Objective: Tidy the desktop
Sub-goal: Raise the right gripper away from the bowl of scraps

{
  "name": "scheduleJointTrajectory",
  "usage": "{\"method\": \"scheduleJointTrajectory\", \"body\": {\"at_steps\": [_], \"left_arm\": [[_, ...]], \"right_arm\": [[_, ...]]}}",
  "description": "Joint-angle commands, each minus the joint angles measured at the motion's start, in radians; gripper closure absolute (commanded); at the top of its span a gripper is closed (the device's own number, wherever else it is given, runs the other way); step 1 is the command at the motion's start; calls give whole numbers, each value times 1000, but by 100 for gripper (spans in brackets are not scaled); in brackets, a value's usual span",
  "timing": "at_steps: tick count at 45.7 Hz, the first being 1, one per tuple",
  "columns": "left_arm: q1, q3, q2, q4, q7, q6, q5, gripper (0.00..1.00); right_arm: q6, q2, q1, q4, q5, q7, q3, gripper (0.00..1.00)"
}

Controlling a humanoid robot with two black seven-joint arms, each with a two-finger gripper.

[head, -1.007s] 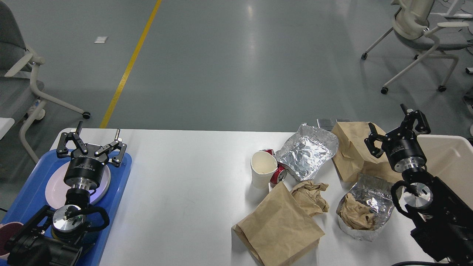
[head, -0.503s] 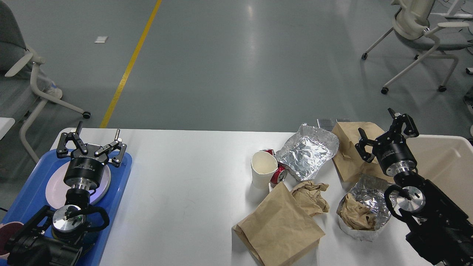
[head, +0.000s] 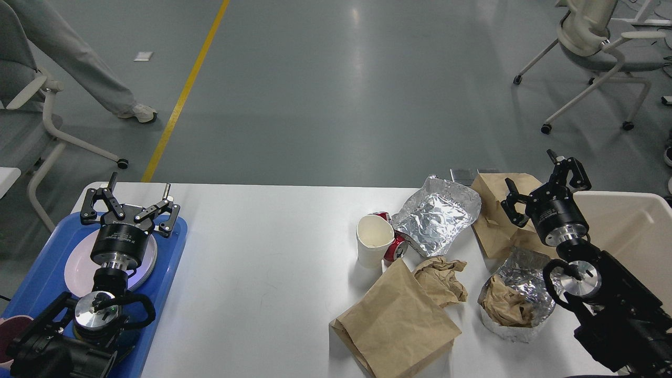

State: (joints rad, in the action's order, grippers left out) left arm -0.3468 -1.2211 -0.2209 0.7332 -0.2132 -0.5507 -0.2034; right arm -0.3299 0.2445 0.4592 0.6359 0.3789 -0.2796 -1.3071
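Head view: litter crowds the desktop's right half

On the white desktop (head: 262, 252), a paper cup (head: 374, 239) touches a red can (head: 395, 247), with foil and brown paper bags (head: 399, 320) around. Left gripper (head: 137, 195) hangs fingers spread over the blue tray (head: 37, 278); right gripper (head: 541, 181) gapes above a far bag (head: 496, 210).

White desktop (head: 273, 252) as landmark. At its left end: blue tray (head: 173, 247) with plate (head: 79, 268), left gripper (head: 137, 197) above it, fingers spread. Toward right end: paper cup (head: 374, 240) upright, red can (head: 395, 248) touching it, foil sheet (head: 438, 215), brown bags (head: 399, 320). Right gripper (head: 535, 176) spread, over far bag (head: 496, 210).
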Motion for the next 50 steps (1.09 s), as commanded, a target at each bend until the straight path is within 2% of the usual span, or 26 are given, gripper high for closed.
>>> {"method": "scheduleJointTrajectory", "body": {"at_steps": [1, 10, 14, 18, 24, 30, 37, 44, 49, 50], "left_arm": [[-1, 0, 0, 0, 0, 0, 1, 4], [0, 0, 0, 0, 0, 0, 1, 4], [0, 0, 0, 0, 0, 0, -1, 4], [-1, 0, 0, 0, 0, 0, -1, 4], [0, 0, 0, 0, 0, 0, -1, 4], [0, 0, 0, 0, 0, 0, -1, 4], [0, 0, 0, 0, 0, 0, 1, 4], [0, 0, 0, 0, 0, 0, -1, 4], [-1, 0, 0, 0, 0, 0, -1, 4], [0, 0, 0, 0, 0, 0, -1, 4]], "right_arm": [[-3, 6, 1, 21, 0, 0, 0, 0], [-4, 19, 13, 42, 0, -6, 5, 0], [-29, 94, -2, 109, 0, -10, 57, 0], [-116, 231, 9, 146, -2, -13, 216, 0], [-241, 337, 82, 150, -3, -13, 446, 0], [-276, 410, 191, 142, -6, -13, 681, 0], [-265, 467, 432, 137, -6, -12, 1038, 0], [-270, 484, 794, 146, -6, -12, 1598, 0], [-284, 379, 1047, 162, -11, -10, 1981, 0], [-300, 316, 1138, 179, -18, -10, 2143, 0]]}}
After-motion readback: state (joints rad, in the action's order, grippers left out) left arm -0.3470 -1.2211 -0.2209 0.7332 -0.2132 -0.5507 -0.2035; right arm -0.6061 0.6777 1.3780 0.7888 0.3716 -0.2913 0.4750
